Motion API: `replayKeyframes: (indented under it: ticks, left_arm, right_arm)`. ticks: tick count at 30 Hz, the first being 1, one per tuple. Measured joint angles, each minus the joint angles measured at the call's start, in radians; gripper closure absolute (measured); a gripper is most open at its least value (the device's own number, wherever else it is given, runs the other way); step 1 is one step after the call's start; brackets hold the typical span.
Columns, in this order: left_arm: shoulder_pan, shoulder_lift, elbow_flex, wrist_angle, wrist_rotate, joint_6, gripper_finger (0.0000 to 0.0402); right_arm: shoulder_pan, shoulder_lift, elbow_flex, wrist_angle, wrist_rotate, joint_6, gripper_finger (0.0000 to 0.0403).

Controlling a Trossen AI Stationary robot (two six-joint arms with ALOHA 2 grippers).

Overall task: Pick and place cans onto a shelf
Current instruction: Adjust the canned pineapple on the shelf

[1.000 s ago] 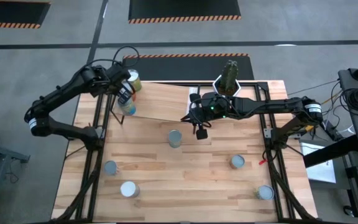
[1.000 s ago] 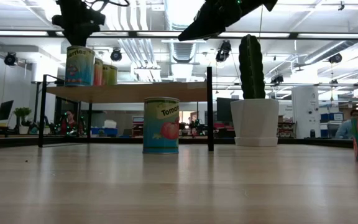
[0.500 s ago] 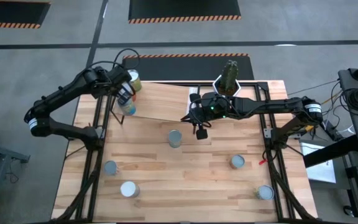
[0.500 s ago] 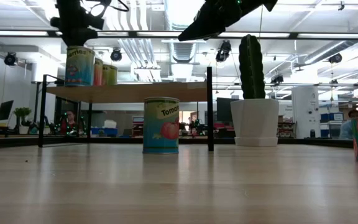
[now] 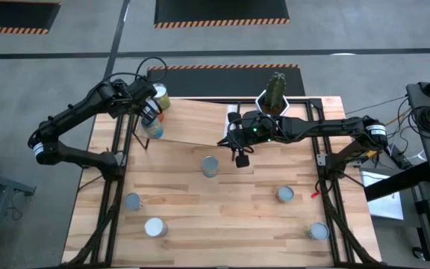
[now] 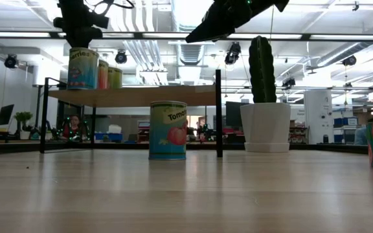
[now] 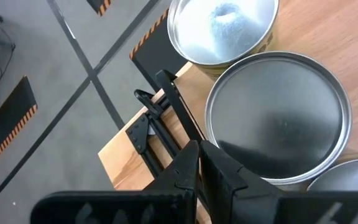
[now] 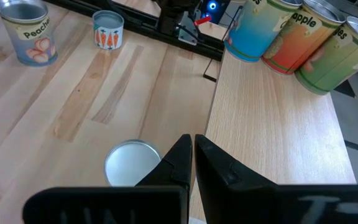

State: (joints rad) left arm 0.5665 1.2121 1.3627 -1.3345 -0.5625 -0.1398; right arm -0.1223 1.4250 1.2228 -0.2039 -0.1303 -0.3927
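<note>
Silver-topped cans (image 7: 277,126) lined on shelf (image 5: 192,122) far left, directly under pinched-closed left gripper (image 5: 149,113); right gripper (image 5: 240,158) closed, empty, right of table can (image 5: 210,166).

Bright even overhead light, soft shadows, glare on can lids (image 7: 277,118)

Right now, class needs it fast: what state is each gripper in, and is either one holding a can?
Left gripper: closed, empty, above the cans on the shelf.
Right gripper: closed, empty, above the table by the shelf's edge.
</note>
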Motion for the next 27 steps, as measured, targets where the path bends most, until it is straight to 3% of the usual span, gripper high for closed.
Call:
replayKeyframes:
  ticks: [27]
  left_arm:
    - [0.001, -0.022, 0.007, 0.032, 0.003, 0.025, 0.0402]
  right_arm:
    - [0.0, 0.0, 0.0, 0.0, 0.0, 0.003, 0.0394]
